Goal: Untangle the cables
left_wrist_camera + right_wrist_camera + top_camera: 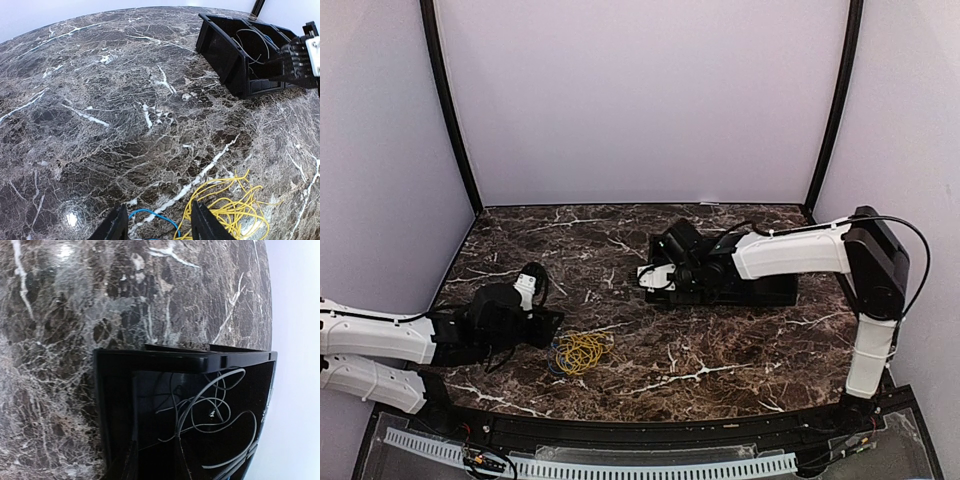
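A yellow cable coil (583, 351) lies on the marble table near the front, with a blue cable (558, 356) at its left edge. My left gripper (548, 326) hangs low just left of them, open and empty. In the left wrist view the blue cable (151, 215) loops between the open fingers (118, 225) and the yellow coil (231, 206) lies right of the right finger. Pale grey cables (216, 405) lie looped inside a black bin (760, 291). My right gripper (656, 278) reaches into the bin's left end. It (155, 461) is open, and a grey strand touches its right fingertip (179, 440).
The black bin (227, 55) stands at the table's right middle, with my right arm (790, 252) stretched over it. Pale walls and black corner posts close in the back and sides. A perforated white rail (620, 466) runs along the near edge.
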{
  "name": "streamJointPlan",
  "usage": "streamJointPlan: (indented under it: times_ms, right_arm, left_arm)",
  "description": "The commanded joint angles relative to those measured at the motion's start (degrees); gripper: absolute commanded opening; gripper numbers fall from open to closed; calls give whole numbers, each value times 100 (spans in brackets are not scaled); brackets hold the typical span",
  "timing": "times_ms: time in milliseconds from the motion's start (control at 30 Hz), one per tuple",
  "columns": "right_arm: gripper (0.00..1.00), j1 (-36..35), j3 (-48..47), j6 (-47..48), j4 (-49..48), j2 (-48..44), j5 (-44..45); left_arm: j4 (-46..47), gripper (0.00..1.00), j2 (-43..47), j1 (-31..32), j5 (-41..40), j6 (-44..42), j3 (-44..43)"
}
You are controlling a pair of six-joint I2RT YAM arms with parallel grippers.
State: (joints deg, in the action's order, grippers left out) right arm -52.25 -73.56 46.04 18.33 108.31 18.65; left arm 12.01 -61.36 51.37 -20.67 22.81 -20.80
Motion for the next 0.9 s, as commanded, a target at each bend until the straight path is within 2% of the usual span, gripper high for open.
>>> streamJointPlan:
  times_ms: [0,267,467,600,867]
  right_arm:
    - [27,356,-483,-100,-18,252,-229]
    - [24,769,-1369,-736,889,767,-1341]
    - [26,769,-1826,-1034,1862,514,-2240]
    - [30,760,-2322,-1171,2768,369,-2641]
    - [37,278,-2325,-1015,2966,27,-3211]
  left_arm:
    - [-27,45,101,-5,-63,58,87]
    - [-47,45,108,-5,-9,105,74]
    - [-127,46,325,-5,-14,101,22]
    - [-200,50,432,-8,-132,71,6]
    - [-174,52,253,-37,17,264,26]
